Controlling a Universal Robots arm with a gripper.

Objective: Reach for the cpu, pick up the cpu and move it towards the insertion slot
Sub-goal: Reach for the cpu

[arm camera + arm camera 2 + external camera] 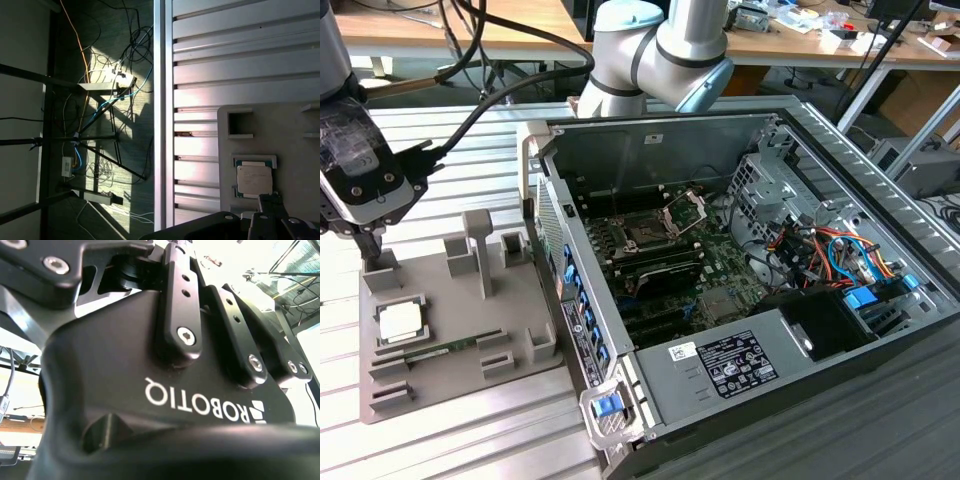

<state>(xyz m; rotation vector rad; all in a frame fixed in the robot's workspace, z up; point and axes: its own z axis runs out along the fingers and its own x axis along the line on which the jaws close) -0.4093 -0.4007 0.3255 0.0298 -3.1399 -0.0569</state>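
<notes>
The cpu (pixel 400 322), a pale square chip, lies flat in a recess of the grey tray (pixel 470 300) at the exterior view's left. In the first wrist view the cpu (pixel 254 180) sits in its framed recess. My gripper (pixel 367 250) hangs over the tray's far left corner, a short way behind the cpu and apart from it. The gripper's black body (pixel 165 390) looms close in the second wrist view. The insertion slot (pixel 645 232), with its metal load plate raised, is on the green motherboard inside the open computer case (pixel 840 380).
A green memory stick (pixel 440 352) lies in the tray just in front of the cpu. Upright grey posts (pixel 478 245) rise from the tray. The case wall (pixel 555 250) stands between tray and motherboard. Everything rests on a ribbed metal table (pixel 240 55) with cables beyond its edge.
</notes>
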